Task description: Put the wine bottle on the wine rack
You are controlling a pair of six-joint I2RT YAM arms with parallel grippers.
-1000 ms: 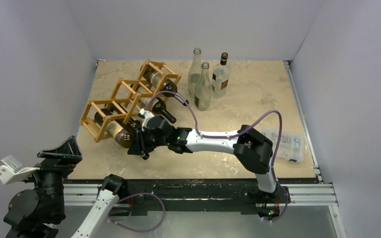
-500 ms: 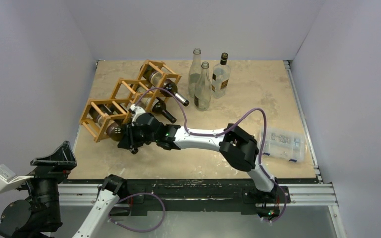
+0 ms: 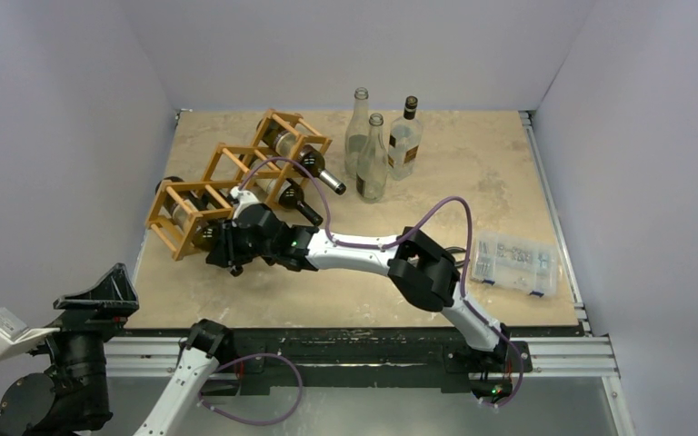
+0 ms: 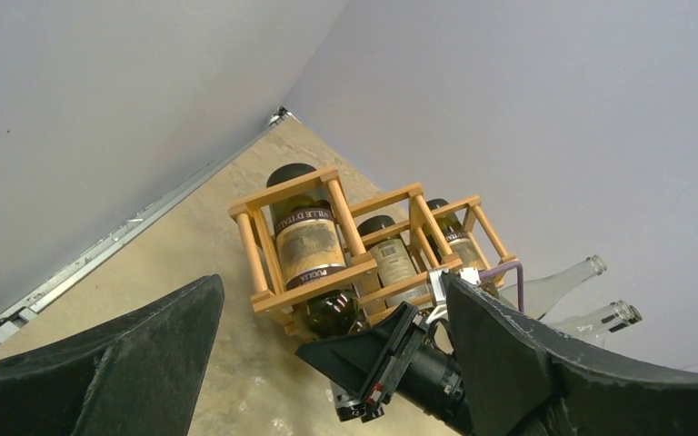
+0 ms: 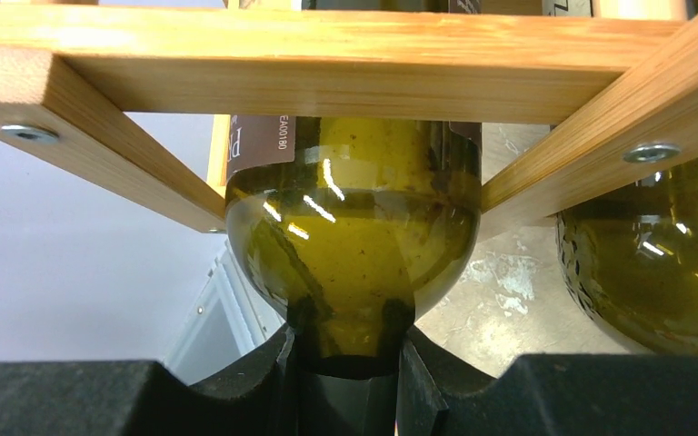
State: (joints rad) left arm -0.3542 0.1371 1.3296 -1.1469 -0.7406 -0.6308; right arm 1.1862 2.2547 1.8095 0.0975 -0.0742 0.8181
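The wine rack [image 3: 174, 193] stands at the table's left, a light wooden lattice [image 4: 314, 280]. A dark green wine bottle [image 3: 195, 227] lies in its nearest cell, label up [image 4: 309, 245], its base poking out the far side. My right gripper [image 3: 227, 247] is shut on the bottle's neck just outside the cell. In the right wrist view the bottle's shoulder [image 5: 354, 218] fills the space under a rack bar [image 5: 327, 64], with the neck pinched in the right gripper [image 5: 350, 363]. My left gripper [image 3: 50, 313] hangs open off the table's near left corner, empty [image 4: 332, 282].
Three more dark bottles [image 3: 304, 159] [image 3: 295, 202] lie in the rack's other cells; one shows beside the held bottle [image 5: 654, 254]. Three clear bottles [image 3: 370, 145] stand upright at the back. A clear plastic box [image 3: 513, 262] lies at the right.
The right arm has pushed the bottle leftward, deeper into the rack's nearest cell. The left arm has moved a little toward the near side and to the left.
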